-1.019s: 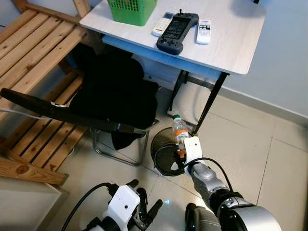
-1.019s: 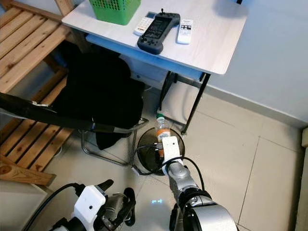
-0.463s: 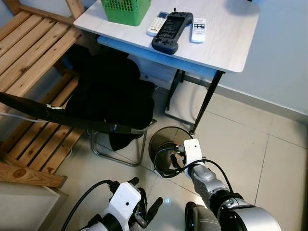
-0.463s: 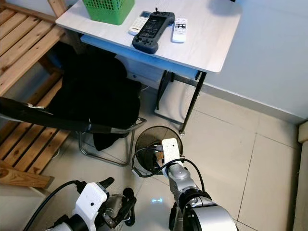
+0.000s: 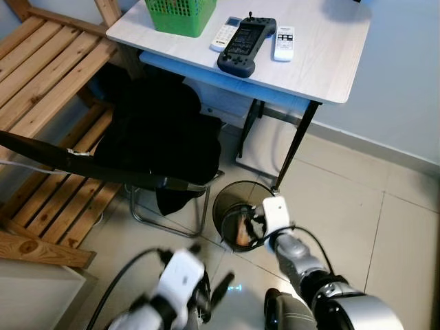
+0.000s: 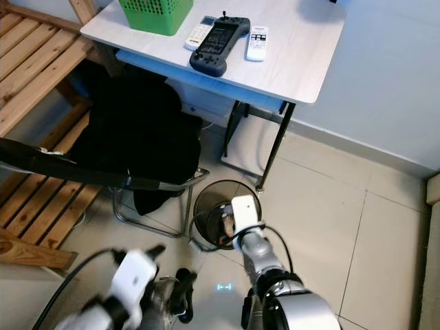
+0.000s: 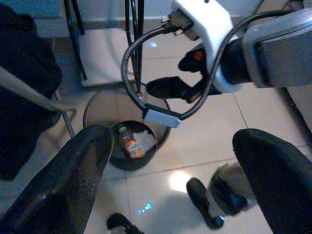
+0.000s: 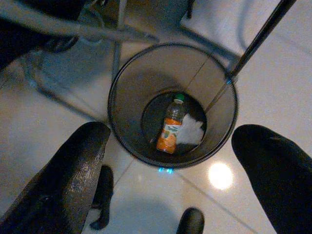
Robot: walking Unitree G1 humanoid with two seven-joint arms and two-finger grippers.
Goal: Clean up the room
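Note:
A clear bottle with an orange label (image 8: pixel 169 129) lies at the bottom of the black mesh bin (image 8: pixel 131 97) beside a white crumpled scrap. My right gripper (image 5: pixel 256 223) hovers just over the bin's rim (image 5: pixel 223 199), open and holding nothing; the right wrist view looks straight down between its fingers (image 8: pixel 73 185) into the bin. My left gripper (image 5: pixel 206 299) hangs low over the floor in front of the bin, blurred, fingers spread open. The left wrist view shows the bottle (image 7: pixel 129 144) in the bin (image 7: pixel 97 105) and the right arm above it.
A white table (image 5: pixel 323 62) behind the bin carries a green basket (image 5: pixel 180 12), a black controller (image 5: pixel 246 47) and two white remotes. Its black leg (image 5: pixel 297 144) stands by the bin. A folding chair with black cloth (image 5: pixel 158 130) and a wooden bench (image 5: pixel 48 69) are left. Open tile floor lies right.
A second ago my right gripper held the bottle upright over the bin; it let go and the bottle now lies inside. The left arm has blurred with motion.

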